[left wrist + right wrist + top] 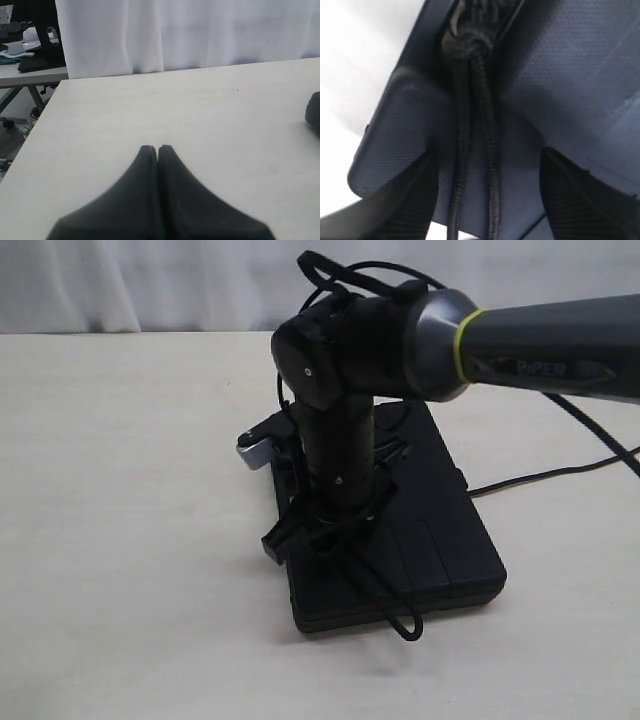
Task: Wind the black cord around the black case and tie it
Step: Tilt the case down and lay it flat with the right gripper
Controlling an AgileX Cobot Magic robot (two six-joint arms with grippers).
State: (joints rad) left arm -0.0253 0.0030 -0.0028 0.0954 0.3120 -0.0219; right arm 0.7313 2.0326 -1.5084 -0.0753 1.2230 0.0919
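The black case [440, 530] lies flat on the pale table. My right gripper [322, 532] points down onto its left part. In the right wrist view the right gripper [485, 167] is open, its ribbed fingers [415, 190] standing wide apart just above the case [570, 75]. Two strands of the black cord [480, 115] run between them without touching either, up to a bulky knot [470, 42]. A loop of the cord [400, 620] hangs over the case's near edge. My left gripper [158, 148] is shut on nothing, over bare table, and is out of the exterior view.
A silver-grey part [255, 450] sticks out at the case's left side. The black cord's tail trails over the table to the right. White curtains hang behind the table; its left edge [35, 125] shows in the left wrist view.
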